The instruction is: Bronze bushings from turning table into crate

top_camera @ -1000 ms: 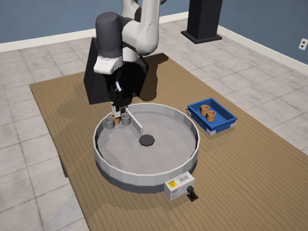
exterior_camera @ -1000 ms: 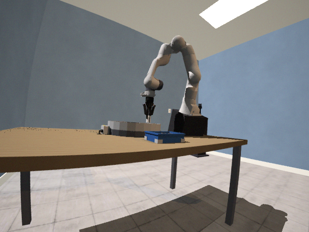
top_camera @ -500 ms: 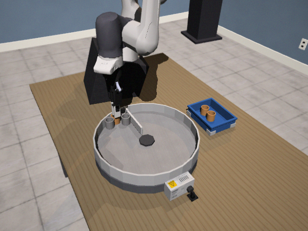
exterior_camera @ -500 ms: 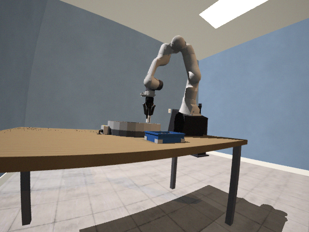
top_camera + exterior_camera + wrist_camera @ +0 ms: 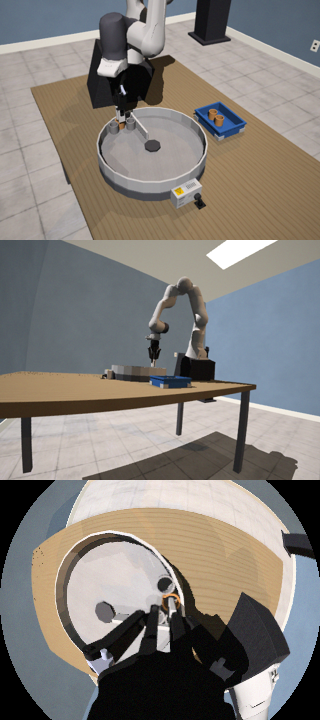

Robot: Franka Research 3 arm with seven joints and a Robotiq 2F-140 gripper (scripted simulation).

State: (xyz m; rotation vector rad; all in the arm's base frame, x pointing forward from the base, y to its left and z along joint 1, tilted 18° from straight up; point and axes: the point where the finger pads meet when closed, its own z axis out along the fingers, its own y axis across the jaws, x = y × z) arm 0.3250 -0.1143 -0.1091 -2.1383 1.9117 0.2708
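Top view: two bronze bushings [image 5: 212, 114] [image 5: 219, 120] already upright in the blue crate [image 5: 233, 131] [image 5: 175, 382], with one more bronze bushing [image 5: 120, 125] [image 5: 163, 601] waiting at the far left inside the turning table [image 5: 155, 187] [image 5: 139, 373] [image 5: 59, 590]. Step in hand, by the look of it: lining up for a pick of that remaining bronze one. Claw [image 5: 120, 119] [image 5: 153, 364] [image 5: 164, 603] pointing straight down directly over it, fingers narrow with only a slight gap, nothing apparently gripped. In the wrist view, one fingertip seen across the bronze ring and the other off to its side; perhaps one tip bound for the bore and one for the outside, though depth is hard to judge there.

Upright steel bushing [image 5: 113, 128] [image 5: 157, 586] close on the left of the bronze one, another steel bushing [image 5: 130, 124] close on its right, just before the pale divider [image 5: 140, 126]. Very little side room, so best to go down slowly without nudging either steel piece. Next, probably: lower onto the bronze wall, close, lift clear of the rim, then carry right across the worktop [image 5: 248, 186] [image 5: 77, 391] [image 5: 215, 540] to the crate, set down and release.
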